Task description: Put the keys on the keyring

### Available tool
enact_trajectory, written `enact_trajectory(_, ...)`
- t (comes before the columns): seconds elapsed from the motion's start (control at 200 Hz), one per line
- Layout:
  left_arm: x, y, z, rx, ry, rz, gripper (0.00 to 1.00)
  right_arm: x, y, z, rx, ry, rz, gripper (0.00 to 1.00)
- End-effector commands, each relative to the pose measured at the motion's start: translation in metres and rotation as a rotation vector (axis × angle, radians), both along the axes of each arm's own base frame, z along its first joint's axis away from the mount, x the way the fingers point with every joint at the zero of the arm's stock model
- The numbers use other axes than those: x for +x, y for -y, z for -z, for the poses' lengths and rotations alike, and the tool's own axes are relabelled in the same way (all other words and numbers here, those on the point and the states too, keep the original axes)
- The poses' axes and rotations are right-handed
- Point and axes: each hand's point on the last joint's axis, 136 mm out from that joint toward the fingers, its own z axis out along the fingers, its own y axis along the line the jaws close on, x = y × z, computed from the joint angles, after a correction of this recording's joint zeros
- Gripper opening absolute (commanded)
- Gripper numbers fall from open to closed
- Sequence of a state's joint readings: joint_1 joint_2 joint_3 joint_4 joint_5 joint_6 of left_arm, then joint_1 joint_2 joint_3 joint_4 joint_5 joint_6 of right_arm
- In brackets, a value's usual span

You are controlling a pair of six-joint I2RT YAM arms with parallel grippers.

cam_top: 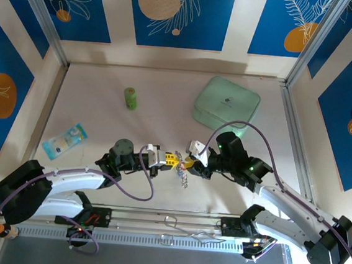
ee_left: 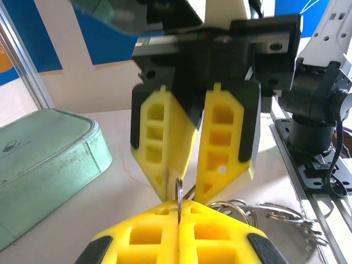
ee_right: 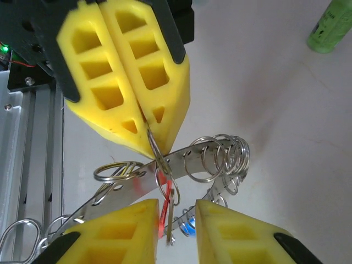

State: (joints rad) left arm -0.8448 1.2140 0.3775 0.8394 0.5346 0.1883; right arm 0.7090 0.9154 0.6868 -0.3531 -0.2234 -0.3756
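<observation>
The keyring (ee_right: 220, 157) is a curved metal band strung with many small split rings; in the top view it dangles as a silvery cluster (cam_top: 184, 179) below the two grippers. My left gripper (ee_left: 180, 206) is shut on one small ring of it, its tips pinched together (ee_right: 151, 144). From that ring a silvery key (ee_right: 172, 212) with a red tag hangs down. It sits in the gap of my right gripper (ee_right: 177, 204), whose fingers stand apart on either side. A blue tag (ee_right: 190, 226) shows just behind. Both grippers meet tip to tip (cam_top: 178, 161) at mid-table.
A pale green pouch (cam_top: 227, 102) lies at the back right. A small green cylinder (cam_top: 130, 97) stands at the back left. A blue-and-white packet (cam_top: 65, 140) lies at the left. A metal rail (cam_top: 172, 231) runs along the near edge.
</observation>
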Motion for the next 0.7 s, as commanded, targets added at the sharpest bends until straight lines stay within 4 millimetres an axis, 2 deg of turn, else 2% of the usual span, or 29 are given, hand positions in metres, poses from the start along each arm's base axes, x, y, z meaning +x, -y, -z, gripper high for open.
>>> enact_trajectory(0.0, -0.008, 0.002, -0.024, -0.069, 0.07, 0.041, 0.0, -0.011, 0.001, -0.013, 0.034, 0.004, -0.048, 0.26)
enact_trajectory(0.22, -0.009, 0.004, -0.025, -0.074, 0.059, 0.057, 0.0, -0.008, -0.012, -0.028, 0.102, 0.022, -0.08, 0.26)
enact_trajectory(0.43, -0.012, 0.005, -0.024, -0.074, 0.045, 0.073, 0.0, -0.004, -0.019, -0.023, 0.108, 0.012, -0.091, 0.25)
enact_trajectory(0.695, -0.012, 0.005, -0.024, -0.074, 0.043, 0.076, 0.0, -0.005, -0.023, -0.024, 0.128, -0.001, -0.111, 0.15)
